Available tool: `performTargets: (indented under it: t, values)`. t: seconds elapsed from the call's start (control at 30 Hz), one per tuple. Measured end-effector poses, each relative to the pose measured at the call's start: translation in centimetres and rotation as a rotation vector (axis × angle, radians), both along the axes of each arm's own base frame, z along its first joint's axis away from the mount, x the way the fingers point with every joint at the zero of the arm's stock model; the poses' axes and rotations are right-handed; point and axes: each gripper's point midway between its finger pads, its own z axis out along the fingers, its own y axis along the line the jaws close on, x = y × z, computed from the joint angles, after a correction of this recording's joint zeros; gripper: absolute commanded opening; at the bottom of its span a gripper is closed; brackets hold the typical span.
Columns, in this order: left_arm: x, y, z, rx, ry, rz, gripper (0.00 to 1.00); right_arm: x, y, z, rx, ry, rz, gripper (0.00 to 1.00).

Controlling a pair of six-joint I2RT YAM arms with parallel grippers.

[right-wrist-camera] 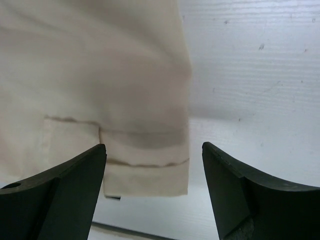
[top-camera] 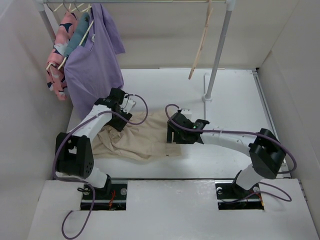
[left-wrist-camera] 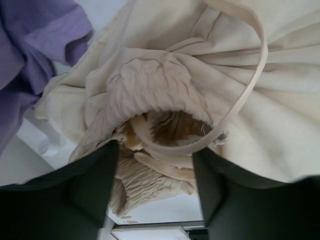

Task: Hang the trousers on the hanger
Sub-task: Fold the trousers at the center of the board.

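Dark fingers [left-wrist-camera: 85,195] of the left gripper [left-wrist-camera: 156,152] fill the bottom of its wrist view. They stand apart, astride the gathered waistband of the trousers [top-camera: 137,137]; whether the pads touch the cloth I cannot tell. A pale flat strip [left-wrist-camera: 250,85] loops over the cloth just beyond them, and I cannot tell what it is. At far left a purple shirt [top-camera: 95,65] hangs from the rail [top-camera: 150,2], its lower edge just beside that gripper. The trousers lie crumpled on the table [top-camera: 225,95] between the two grippers, waistband at the left, a hemmed leg end at the right. The right gripper [right-wrist-camera: 153,147] sits over that hem with its fingers spread wide, holding nothing; cloth and bare table show between them. Further right, the hanger [top-camera: 202,45] dangles from the rail, tilted, well apart from the trousers.
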Motion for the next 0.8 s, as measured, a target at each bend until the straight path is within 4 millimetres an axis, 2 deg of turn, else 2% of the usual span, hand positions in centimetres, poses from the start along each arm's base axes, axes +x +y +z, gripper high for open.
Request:
performTargets:
  t: [0.07,0.1,0.23,0.4,0.47,0.53,0.6,0.63,0.7,0.73,0.8]
  values:
    - [-0.1,-0.2,-0.6,-0.014,0.023,-0.007,0.45,0.9,-0.2,-0.8,-0.01,0.019,-0.027,0.82]
    - [-0.1,-0.3,-0.9,-0.02,0.036,-0.013,0.31,1.3,-0.4,-1.3,-0.017,0.031,-0.041,0.82]
    - [-0.1,-0.4,-1.4,-0.021,0.056,-0.033,0.0,2.7,-1.5,-2.9,-0.03,0.06,-0.094,0.82]
    - [0.1,0.5,-1.6,-0.001,0.057,-0.041,0.0,4.9,-2.2,-4.9,-0.027,0.104,-0.15,0.82]
    - [0.0,1.3,-1.9,0.013,0.06,-0.03,0.0,6.0,-1.5,-5.0,-0.027,0.105,-0.149,0.82]
    - [-0.3,1.8,-2.1,0.023,0.069,-0.022,0.0,6.8,-0.5,-5.0,-0.012,0.091,-0.14,0.78]
    - [-0.3,2.1,-2.2,0.029,0.071,-0.019,0.0,6.9,0.0,-5.0,0.008,0.082,-0.134,0.69]
    - [-0.3,2.1,-2.1,0.031,0.07,-0.021,0.0,7.0,0.4,-5.0,0.025,0.08,-0.129,0.56]
    - [-0.3,2.1,-2.1,0.033,0.069,-0.022,0.0,7.0,1.0,-5.1,0.065,0.076,-0.125,0.44]
    - [-0.3,2.1,-2.0,0.034,0.068,-0.025,0.0,7.0,1.2,-5.1,0.086,0.075,-0.124,0.29]
    - [-0.4,2.2,-1.8,0.035,0.062,-0.026,0.0,6.8,1.7,-5.4,0.126,0.076,-0.122,0.17]
